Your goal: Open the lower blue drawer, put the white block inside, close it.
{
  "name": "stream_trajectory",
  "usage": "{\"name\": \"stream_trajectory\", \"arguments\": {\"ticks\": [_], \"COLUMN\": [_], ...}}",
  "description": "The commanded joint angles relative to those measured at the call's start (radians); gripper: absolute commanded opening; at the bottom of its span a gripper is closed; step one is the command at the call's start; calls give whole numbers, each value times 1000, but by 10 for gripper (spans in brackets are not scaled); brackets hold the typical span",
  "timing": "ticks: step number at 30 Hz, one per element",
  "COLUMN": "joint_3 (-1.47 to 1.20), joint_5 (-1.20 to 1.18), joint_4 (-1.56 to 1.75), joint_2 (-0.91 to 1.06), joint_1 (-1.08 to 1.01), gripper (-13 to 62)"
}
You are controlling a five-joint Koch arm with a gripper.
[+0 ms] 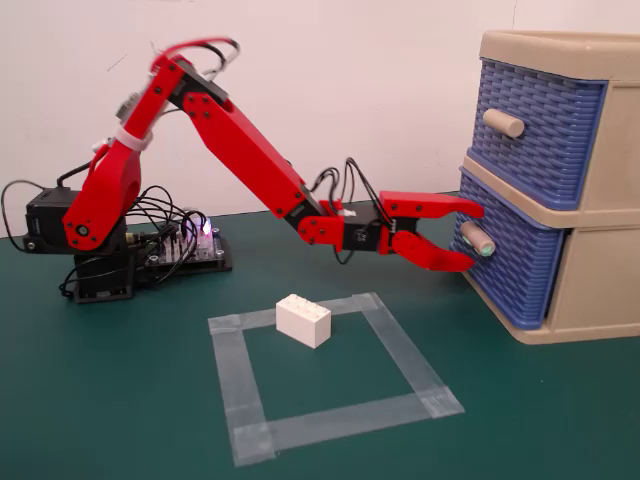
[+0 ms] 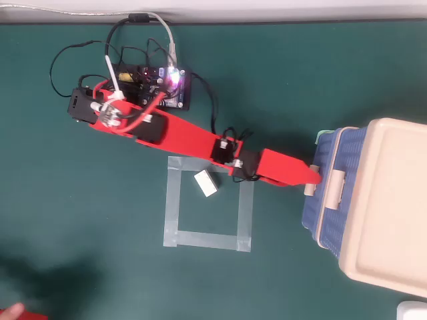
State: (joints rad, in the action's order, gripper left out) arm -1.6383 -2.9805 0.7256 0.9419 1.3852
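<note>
Clearly the task is at its very start, judging by how things lie. In the fixed view the red arm (image 1: 240, 150) reaches out low toward the beige cabinet (image 1: 600, 200), and its gripper (image 1: 471, 238) stands wide, one jaw above and one below the pale-green-tipped knob (image 1: 474, 238) of the lower blue drawer (image 1: 520, 265). The jaws bracket the knob but do not look clamped on it; whether either tip touches it I cannot tell from this angle.

The lower drawer seems to stand a little proud of the cabinet front in the fixed view, and in the overhead view a blue drawer front (image 2: 313, 200) juts past the cabinet's top, yet that could simply be how the cabinet is built, so I would not count the drawer as opened. The upper blue drawer (image 1: 540, 120), with its plain beige knob (image 1: 503, 122), sits untouched.

The white block (image 1: 303, 320) rests on the green table (image 1: 120, 400), studs up, about midway along the far edge of the grey tape square (image 1: 330, 375) as the fixed view shows it, well apart from the cabinet and from the gripper. In the overhead view the block (image 2: 206, 183) lies just under the arm's forearm.

So nothing is finished yet: the knob must be gripped and pulled, the block fetched and dropped in, and the drawer pushed shut.
</note>
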Motion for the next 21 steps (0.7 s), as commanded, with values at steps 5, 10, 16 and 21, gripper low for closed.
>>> {"name": "stream_trajectory", "arguments": {"ticks": [5,10,16,21], "joint_3": [183,186,-133,-584], "joint_5": [-54,-80,-184,-192], "joint_4": [-156,-380,-430,-430], "joint_2": [-21,18,255,612], "joint_1": [29,37,15,-12], "gripper": [115,-80,-80,-80]}}
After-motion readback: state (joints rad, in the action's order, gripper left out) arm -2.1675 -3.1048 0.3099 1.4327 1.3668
